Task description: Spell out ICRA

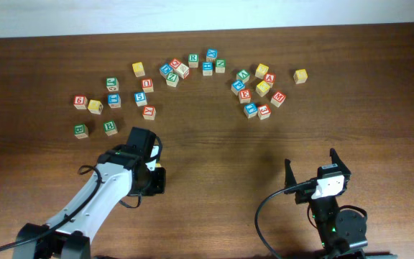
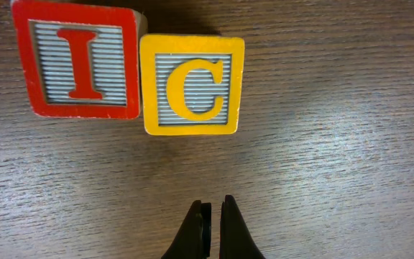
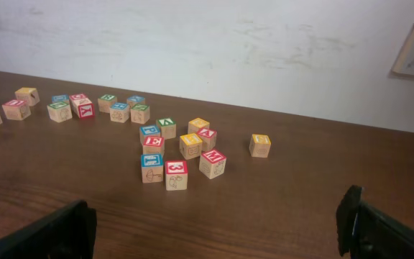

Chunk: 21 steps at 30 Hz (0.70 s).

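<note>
On the tabletop [image 1: 214, 144] seen from above, the left claw [image 1: 157, 178] sits low on the robot's side and the right claw [image 1: 310, 160] stands well apart from it. The green R cube [image 1: 193, 59] lies far up the tabletop in the middle scatter, ahead of the left claw and a little to its right. It is only slightly nearer that arm. The red A cube [image 1: 269, 78] sits in the right-hand cluster, nearer the right arm. In the left wrist view the left claw's fingers are pressed together with nothing between them. Just ahead of them stand the red I cube [image 2: 77, 61] and the yellow C cube [image 2: 191, 85], side by side and touching or nearly so, the C a shade lower. The bare wood to the C's right is, I judge, where the R belongs. In the right wrist view the right claw's fingers stand wide apart and empty, with the scattered cubes well ahead. Their letters are too small there to read surely.
</note>
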### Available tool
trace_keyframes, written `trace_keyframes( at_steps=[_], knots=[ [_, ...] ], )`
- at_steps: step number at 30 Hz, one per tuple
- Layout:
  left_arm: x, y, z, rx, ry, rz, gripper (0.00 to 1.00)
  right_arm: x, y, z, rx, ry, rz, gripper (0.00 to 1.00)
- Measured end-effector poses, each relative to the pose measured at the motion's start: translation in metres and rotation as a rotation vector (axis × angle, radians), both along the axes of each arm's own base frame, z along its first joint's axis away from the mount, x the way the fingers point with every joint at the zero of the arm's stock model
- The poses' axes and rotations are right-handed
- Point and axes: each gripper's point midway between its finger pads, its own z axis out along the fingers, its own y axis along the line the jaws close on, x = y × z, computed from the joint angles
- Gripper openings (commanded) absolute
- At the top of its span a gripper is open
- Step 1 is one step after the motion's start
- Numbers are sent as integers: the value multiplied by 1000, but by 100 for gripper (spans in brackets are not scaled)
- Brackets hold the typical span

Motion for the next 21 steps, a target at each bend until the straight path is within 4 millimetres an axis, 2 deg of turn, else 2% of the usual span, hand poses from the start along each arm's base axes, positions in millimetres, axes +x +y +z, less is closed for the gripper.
trace_keyframes(
  at_steps=[21],
  knots=[
    [-1, 5, -7, 25, -10, 3, 0, 0, 0, 0, 0, 0, 0, 98]
  ],
)
